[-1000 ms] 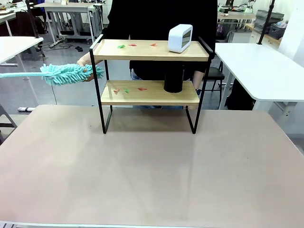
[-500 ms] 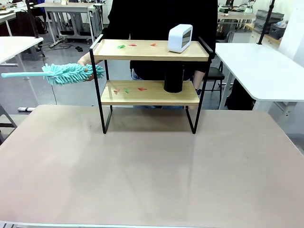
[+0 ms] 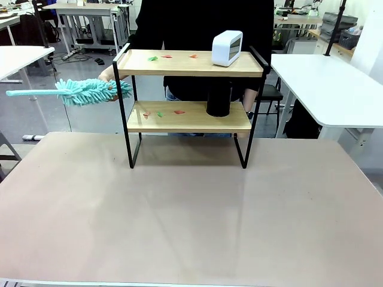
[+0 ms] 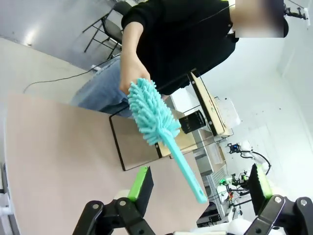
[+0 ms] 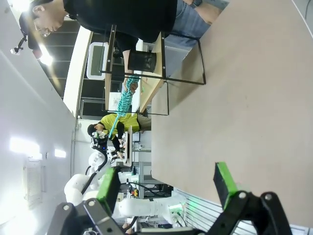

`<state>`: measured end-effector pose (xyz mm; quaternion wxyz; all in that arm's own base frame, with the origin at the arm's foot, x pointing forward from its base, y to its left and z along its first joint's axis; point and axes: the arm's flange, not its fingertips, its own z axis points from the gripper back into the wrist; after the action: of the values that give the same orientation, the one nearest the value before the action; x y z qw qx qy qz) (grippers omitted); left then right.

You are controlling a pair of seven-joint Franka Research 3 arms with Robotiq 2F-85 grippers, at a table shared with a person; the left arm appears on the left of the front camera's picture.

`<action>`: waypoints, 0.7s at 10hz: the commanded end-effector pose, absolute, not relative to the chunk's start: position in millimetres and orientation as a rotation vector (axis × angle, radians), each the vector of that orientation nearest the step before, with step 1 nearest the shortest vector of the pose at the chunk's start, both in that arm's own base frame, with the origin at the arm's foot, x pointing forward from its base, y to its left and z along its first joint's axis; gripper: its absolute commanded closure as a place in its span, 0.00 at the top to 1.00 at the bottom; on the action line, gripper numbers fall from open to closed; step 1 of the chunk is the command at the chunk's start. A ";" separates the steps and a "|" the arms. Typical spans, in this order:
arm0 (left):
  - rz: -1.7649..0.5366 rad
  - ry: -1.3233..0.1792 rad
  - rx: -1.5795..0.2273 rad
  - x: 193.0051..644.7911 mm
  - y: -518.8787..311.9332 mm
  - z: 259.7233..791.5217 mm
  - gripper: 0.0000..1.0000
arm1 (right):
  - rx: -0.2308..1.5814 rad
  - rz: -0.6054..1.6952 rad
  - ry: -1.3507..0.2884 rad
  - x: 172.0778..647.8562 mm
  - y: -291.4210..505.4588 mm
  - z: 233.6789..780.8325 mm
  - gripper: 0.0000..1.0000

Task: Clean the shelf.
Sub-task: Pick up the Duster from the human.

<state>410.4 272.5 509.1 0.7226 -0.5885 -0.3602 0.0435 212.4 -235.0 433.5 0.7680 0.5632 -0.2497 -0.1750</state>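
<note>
The left gripper (image 4: 200, 185) stands with its fingers wide apart and nothing between the green pads (image 4: 142, 182). In its wrist view the thin handle of a teal chenille duster (image 4: 151, 115) points down into the gap between the fingers and touches neither of them. The person's hand (image 4: 128, 84) holds the duster at the fluffy head end, on the far side of the desk (image 4: 54, 147).

The right gripper (image 5: 166, 187) is also spread wide and empty, over bare desk (image 5: 234, 98) on the near side, well apart from the shelf (image 5: 161, 61).

From the front, the shelf (image 3: 179, 66) stands upright at the far middle of the beige desk (image 3: 191, 215), its black leg loops resting on the top. The duster (image 3: 90, 91) hangs in the air just left of the shelf's left post, level with the gap between the two boards, with its handle running out to the left. The hand (image 3: 106, 76) is partly hidden behind that post.

On the upper board, a white box-shaped device (image 3: 227, 48) sits at the right end, and small red and green scraps (image 3: 167, 57) lie towards the left. On the lower board, a black cylinder (image 3: 218, 101) stands right of centre, with more scraps (image 3: 160, 113) at the left. The person stands right behind the shelf.
</note>
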 end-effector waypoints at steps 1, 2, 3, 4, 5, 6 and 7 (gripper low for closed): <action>0.066 -0.744 -1.273 447.4 261.2 515.1 1.00 | 1.231 -0.358 -0.575 214.3 -236.6 435.3 1.00; 0.036 -0.648 -1.295 466.2 248.9 512.9 1.00 | 1.231 -0.358 -0.575 214.3 -236.6 435.3 1.00; -0.026 -0.534 -1.300 483.8 239.5 508.8 1.00 | 1.231 -0.358 -0.575 214.3 -236.6 435.3 1.00; -0.087 -0.436 -1.292 498.1 235.4 505.5 1.00 | 1.231 -0.358 -0.575 214.3 -236.6 435.3 1.00; -0.110 -0.301 -1.311 509.5 228.5 502.0 1.00 | 1.231 -0.358 -0.575 214.3 -236.6 435.3 1.00; -0.112 -0.161 -1.327 516.3 209.8 497.3 1.00 | 1.231 -0.358 -0.575 214.3 -236.6 435.3 1.00; -0.089 -0.075 -1.320 521.9 189.5 490.9 1.00 | 1.231 -0.358 -0.575 214.3 -236.6 435.3 1.00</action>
<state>514.0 193.1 482.0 0.7761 -0.6233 -0.0844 -0.0441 212.5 -235.3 433.5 0.7667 0.5641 -0.2510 -0.1762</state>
